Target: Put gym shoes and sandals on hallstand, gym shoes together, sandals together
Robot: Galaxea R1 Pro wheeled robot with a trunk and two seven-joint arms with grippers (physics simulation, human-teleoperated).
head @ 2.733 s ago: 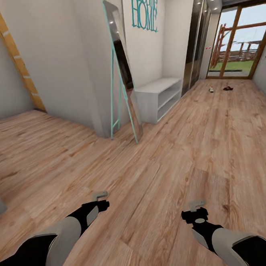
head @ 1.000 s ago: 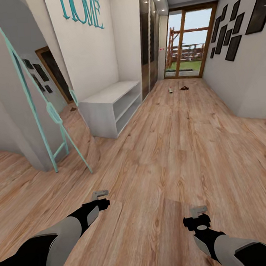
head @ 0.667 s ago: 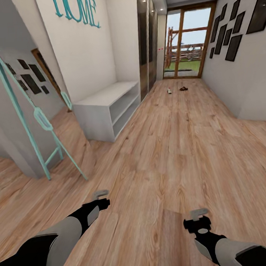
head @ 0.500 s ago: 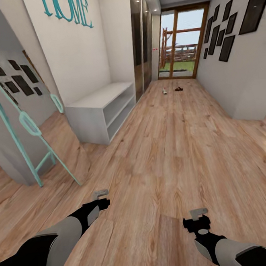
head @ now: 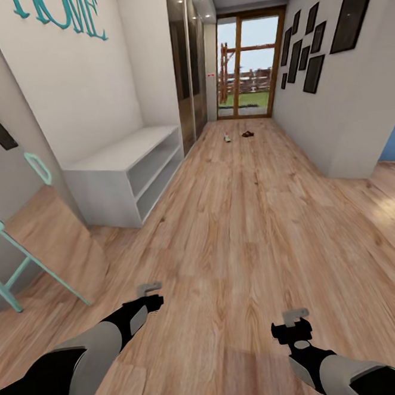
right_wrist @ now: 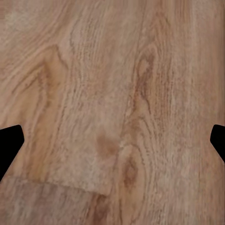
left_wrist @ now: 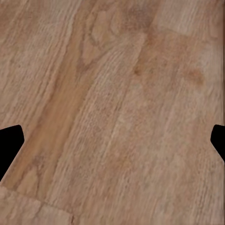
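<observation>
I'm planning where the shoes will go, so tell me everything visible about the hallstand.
The hallstand is a wide, low, white-grey unit standing on the wood-plank floor against the wall on the left side of the corridor. It has a flat bench top and two long open compartments below, one above the other, split by a horizontal shelf. Top and compartments look bare. It looks like painted board.

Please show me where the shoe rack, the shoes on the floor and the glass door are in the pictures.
hallstand (head: pixel 119 153): head view, on its flat bench top.
shoes on the floor (head: pixel 227 138): head view, on the pale one, far down the corridor; too small to tell more.
glass door (head: pixel 247 67): head view, on its glass pane.
</observation>
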